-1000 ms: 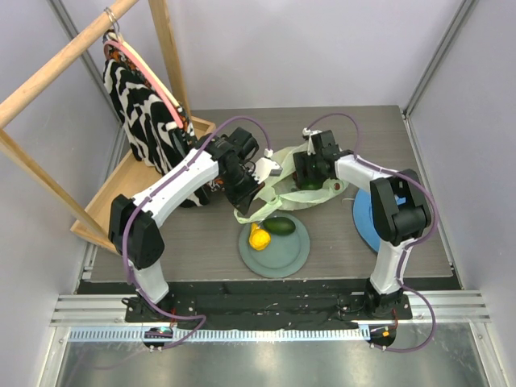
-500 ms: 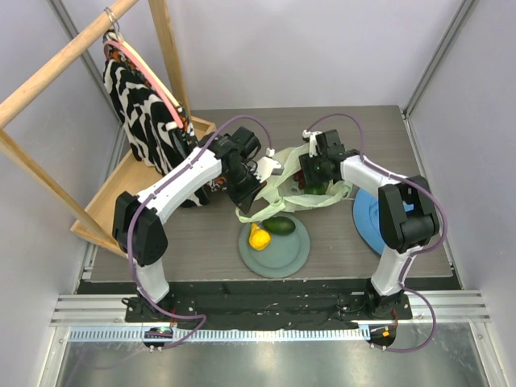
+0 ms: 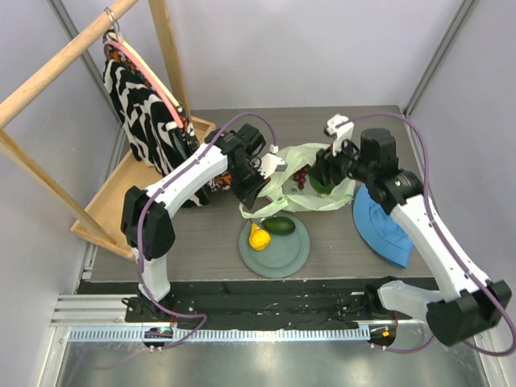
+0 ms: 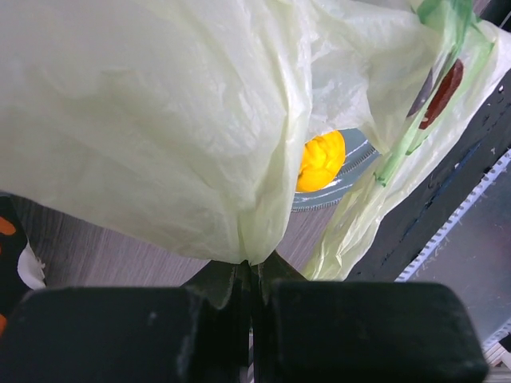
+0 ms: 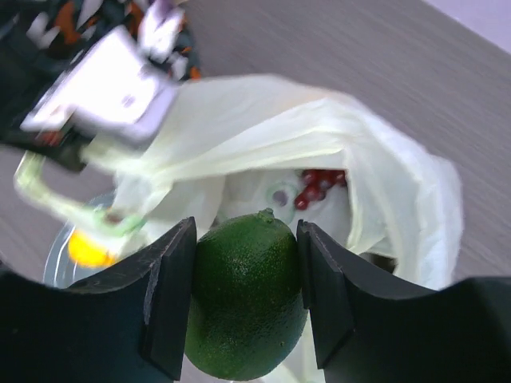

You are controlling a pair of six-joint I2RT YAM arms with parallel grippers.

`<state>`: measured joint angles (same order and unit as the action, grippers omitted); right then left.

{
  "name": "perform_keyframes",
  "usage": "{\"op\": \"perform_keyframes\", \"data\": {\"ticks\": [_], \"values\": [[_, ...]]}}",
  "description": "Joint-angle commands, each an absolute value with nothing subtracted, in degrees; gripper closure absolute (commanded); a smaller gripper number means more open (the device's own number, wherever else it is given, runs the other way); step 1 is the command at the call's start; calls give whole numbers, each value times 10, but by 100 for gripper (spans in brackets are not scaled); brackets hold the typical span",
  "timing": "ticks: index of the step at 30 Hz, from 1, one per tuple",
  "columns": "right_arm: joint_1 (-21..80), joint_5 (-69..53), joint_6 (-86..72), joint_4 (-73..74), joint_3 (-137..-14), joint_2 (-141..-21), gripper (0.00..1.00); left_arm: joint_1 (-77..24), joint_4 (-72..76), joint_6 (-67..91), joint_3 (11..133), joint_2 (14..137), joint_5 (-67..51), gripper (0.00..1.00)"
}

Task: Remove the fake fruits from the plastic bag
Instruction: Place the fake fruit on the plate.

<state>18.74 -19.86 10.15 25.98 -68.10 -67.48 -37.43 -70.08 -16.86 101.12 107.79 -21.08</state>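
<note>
The right gripper [image 5: 246, 239] is clamped on the green fruit [image 5: 243, 319], held at the mouth of the bag [image 5: 263, 136] in the centre of the top view, with the grape bunch [image 5: 318, 187] lying inside the bag behind it. The left gripper [image 4: 254, 275] is pinched tight on a fold of the bag's left edge. At lower centre of the top view, the plate [image 3: 294, 256] carries 2 fruits, the yellow-orange one [image 3: 258, 237] and a dark green one [image 3: 280, 226], just below the bag.
</note>
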Motion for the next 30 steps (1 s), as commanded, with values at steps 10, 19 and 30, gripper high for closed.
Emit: {"op": "perform_keyframes", "data": {"ticks": [10,19,30], "values": [[382,-315,312,417,-578,-636,77,-367,-736,-181,1083,1108,-205,100],[403,-301,433,368,-552,-757,76,-361,-737,-149,1068,1069,-223,100],[435,-272,490,330,-520,-797,67,-356,-739,-166,1066,1054,-201,100]]}}
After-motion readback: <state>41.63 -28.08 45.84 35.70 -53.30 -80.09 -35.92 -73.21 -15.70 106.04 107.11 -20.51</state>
